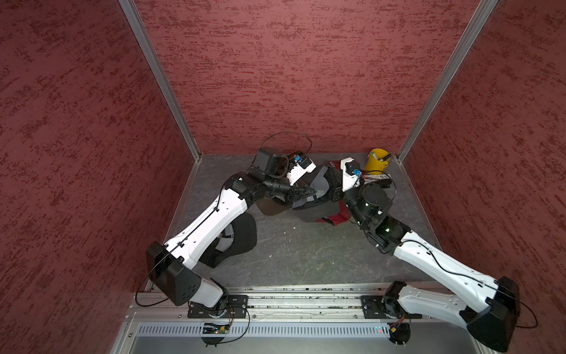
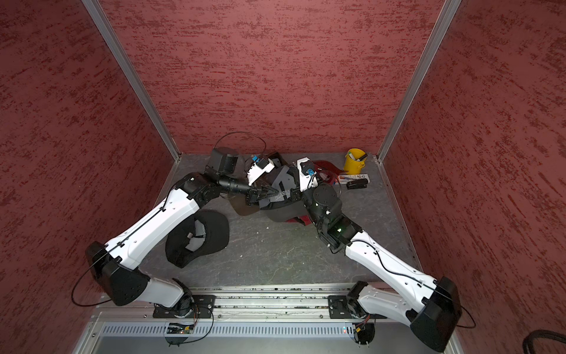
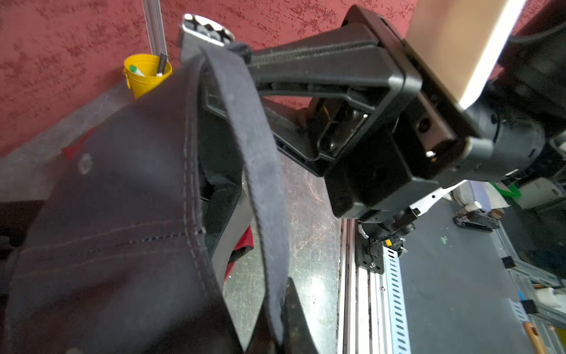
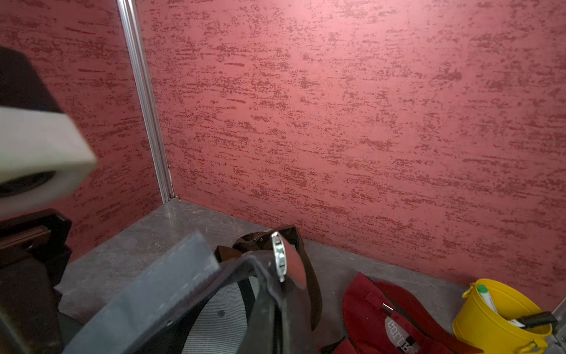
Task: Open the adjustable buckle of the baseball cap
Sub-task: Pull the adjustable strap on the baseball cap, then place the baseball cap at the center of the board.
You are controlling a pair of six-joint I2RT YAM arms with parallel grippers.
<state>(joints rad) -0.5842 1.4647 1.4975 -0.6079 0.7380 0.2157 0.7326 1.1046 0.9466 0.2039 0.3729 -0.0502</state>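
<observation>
A dark grey baseball cap (image 1: 318, 191) (image 2: 280, 196) hangs between my two grippers at the back middle of the table. Its metal buckle (image 3: 206, 29) (image 4: 279, 257) sits at the top of the rear band. The strap (image 3: 254, 138) runs loose from the buckle down to my left gripper (image 3: 281, 331) (image 1: 313, 192), whose fingers are shut on the strap's end. My right gripper (image 3: 242, 52) (image 2: 291, 194) is shut on the band right beside the buckle. The cap's crown (image 3: 107, 199) droops below.
A black cap (image 1: 235, 236) (image 2: 202, 233) lies under my left forearm. A red cap (image 4: 389, 315) (image 2: 324, 167) and a brown brim (image 1: 269, 208) lie around the held cap. A yellow bucket (image 1: 377, 161) (image 4: 502, 315) and a black stapler (image 2: 356, 184) stand at the back right, near the red walls.
</observation>
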